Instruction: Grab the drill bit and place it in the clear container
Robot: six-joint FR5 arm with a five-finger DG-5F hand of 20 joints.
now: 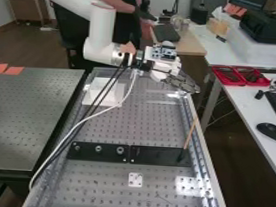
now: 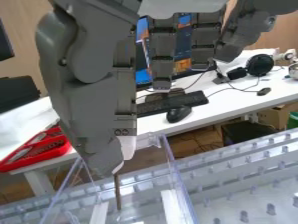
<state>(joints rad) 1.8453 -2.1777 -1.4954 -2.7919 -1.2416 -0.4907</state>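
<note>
Wrist view shows the drill bit [image 2: 118, 194] pinched at the fingertips of the hand [image 2: 93, 95], its long axis running nearly upright down from them toward the clear container [image 2: 178, 180], so lowering between the walls before release seems due.

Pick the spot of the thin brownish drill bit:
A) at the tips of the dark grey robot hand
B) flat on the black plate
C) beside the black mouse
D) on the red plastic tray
A: in the wrist view the drill bit points down from the fingertips of the hand, with the clear container's wall near it.
</note>
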